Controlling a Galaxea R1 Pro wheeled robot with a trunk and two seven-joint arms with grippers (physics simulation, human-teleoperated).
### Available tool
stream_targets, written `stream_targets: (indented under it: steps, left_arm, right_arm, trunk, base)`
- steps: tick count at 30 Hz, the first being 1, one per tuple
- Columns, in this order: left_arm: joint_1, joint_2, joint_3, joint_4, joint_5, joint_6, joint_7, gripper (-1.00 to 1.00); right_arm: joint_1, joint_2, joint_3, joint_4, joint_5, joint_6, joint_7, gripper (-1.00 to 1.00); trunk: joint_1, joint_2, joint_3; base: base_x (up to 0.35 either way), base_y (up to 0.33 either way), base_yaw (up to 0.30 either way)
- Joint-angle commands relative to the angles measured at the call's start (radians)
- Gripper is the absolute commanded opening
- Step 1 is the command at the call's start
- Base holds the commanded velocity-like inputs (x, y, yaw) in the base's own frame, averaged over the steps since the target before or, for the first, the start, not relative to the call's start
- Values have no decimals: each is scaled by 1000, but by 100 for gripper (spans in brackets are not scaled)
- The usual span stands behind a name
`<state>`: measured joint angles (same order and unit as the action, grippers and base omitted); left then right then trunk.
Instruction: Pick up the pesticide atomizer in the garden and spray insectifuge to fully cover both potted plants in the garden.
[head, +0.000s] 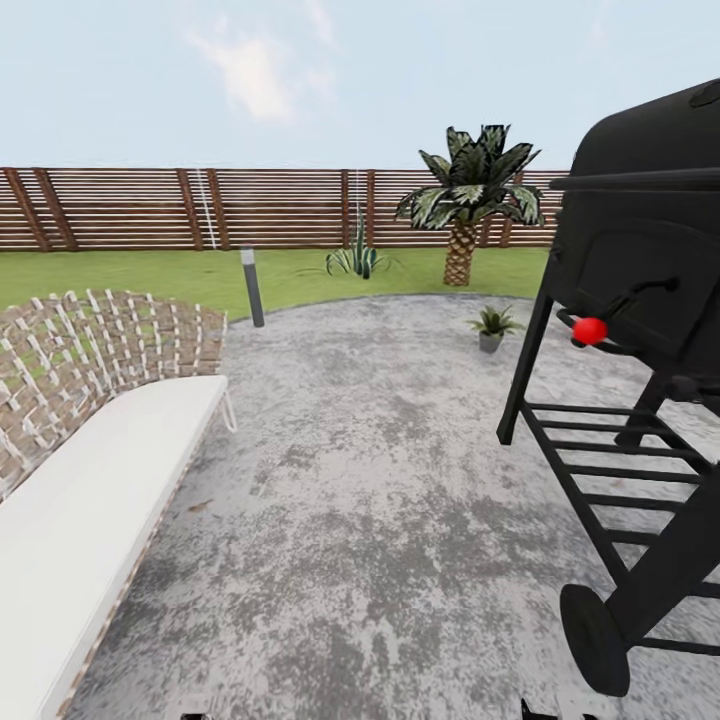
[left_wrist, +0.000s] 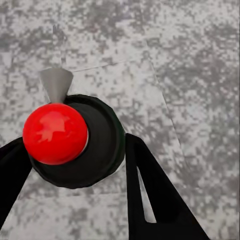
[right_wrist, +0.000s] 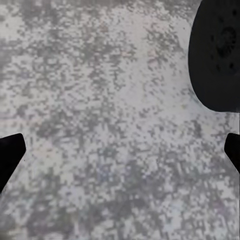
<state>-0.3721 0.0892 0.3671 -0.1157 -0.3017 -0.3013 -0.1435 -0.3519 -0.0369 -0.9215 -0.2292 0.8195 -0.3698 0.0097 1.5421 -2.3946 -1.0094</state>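
Patio (head: 380, 480): one potted plant (head: 492, 327), one atomizer (left_wrist: 75, 142) (left tool (left_wrist: 70, 165) clamping).

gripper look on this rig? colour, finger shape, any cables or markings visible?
Both grippers are plain matte black. The left gripper has flat, blade-like fingers tapering to blunt tips. Of the right gripper just the dark finger ends show at the frame edges. No cables or markings visible.

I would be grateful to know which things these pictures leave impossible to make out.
- Pesticide atomizer, left wrist view: seen from above in the left tool, so its own top hides the body.
- Dark rounded shape, right wrist view: cut off by the edge, unidentifiable.
- Grill, head view: cut off at the right edge, and it hides the patio behind it.
- Potted plant, head view: too small to show leaf detail.
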Motion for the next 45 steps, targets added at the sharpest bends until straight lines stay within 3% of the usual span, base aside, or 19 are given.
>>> stream_targets:
  steps: [1, 25, 45]
  left_arm:
    - [-1, 0, 9, 0, -7, -3, -5, -100]
    - [-1, 0, 9, 1, -7, -3, -5, -100]
    - [-1, 1, 9, 0, -7, -3, -5, -100]
  right_arm:
    - [-1, 0, -8, 1, 9, -4, 1, 100]
    - [-1, 0, -8, 1, 9, -4, 1, 100]
    - [-1, 0, -9, 0, 9, -4, 1, 100]
  trunk:
    - [0, 0, -1]
    - [0, 0, -1]
    - [0, 0, -1]
  base:
    - [334, 73, 0]
    - [334, 124, 0]
    - [338, 5, 0]
